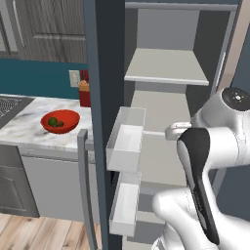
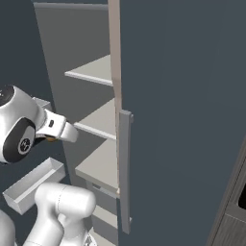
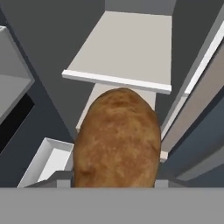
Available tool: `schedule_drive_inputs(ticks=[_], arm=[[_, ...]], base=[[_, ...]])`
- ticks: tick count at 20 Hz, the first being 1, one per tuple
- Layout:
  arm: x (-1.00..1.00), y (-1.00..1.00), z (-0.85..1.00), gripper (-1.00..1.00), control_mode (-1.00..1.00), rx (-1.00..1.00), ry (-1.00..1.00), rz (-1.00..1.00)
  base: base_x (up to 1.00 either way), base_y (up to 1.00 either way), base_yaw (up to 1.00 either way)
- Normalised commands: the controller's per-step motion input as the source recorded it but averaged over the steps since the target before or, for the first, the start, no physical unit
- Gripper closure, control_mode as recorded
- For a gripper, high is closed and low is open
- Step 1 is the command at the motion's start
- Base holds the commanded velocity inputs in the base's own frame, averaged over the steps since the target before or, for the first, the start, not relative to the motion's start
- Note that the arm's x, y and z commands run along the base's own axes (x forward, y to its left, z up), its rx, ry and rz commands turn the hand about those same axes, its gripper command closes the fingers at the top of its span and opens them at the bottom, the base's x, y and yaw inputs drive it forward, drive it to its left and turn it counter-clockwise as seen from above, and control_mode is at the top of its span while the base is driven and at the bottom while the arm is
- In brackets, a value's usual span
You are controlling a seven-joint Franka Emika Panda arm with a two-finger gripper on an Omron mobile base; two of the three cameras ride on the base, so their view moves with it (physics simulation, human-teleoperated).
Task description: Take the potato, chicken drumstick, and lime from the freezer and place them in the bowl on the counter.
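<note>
The tan-brown potato (image 3: 117,140) looms close in the hand view, and my gripper (image 3: 116,181) is shut on it, with grey fingertips (image 3: 59,179) showing at either side. A sliver of the potato (image 2: 49,139) peeks out under the hand in the right base view. The hand hovers in front of the open freezer (image 1: 166,68), above its pale shelves. On the counter (image 1: 29,134) at the left sits the red bowl (image 1: 73,117). It holds the dark green lime (image 1: 52,121) and a second small dark piece I cannot identify.
The freezer door (image 1: 100,122) stands open between me and the counter, carrying clear bins (image 1: 126,141). A boxy red holder (image 1: 84,93) stands behind the bowl. A sink (image 1: 10,107) lies at the far left. The other door's handle (image 2: 125,168) is close on the right.
</note>
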Motion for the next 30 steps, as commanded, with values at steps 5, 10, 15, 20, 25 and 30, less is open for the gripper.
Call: schedule_drive_inputs(ticks=[5, 10, 15, 20, 25, 30], arm=[[-0.35, -0.04, 0.4, 1.0, -1.0, 0.0, 0.0, 0.01], [-0.35, -0.16, 0.14, 1.0, -1.0, 0.0, 0.0, 0.02], [-0.25, -0.13, 0.01, 1.0, -1.0, 0.0, 0.01, 0.0], [-0.16, -0.03, 0.0, 1.0, -1.0, 0.0, 0.0, 0.0], [-0.12, 0.0, 0.0, 1.0, 1.0, 0.0, 0.0, 0.0], [0.0, 0.0, 0.0, 1.0, 1.0, 0.0, 0.0, 0.0]], base=[[0.0, 0.0, 0.0], [0.0, 0.0, 0.0], [0.0, 0.0, 0.0], [0.0, 0.0, 0.0], [-0.04, 0.01, 0.0], [-0.73, 0.48, 0.0]])
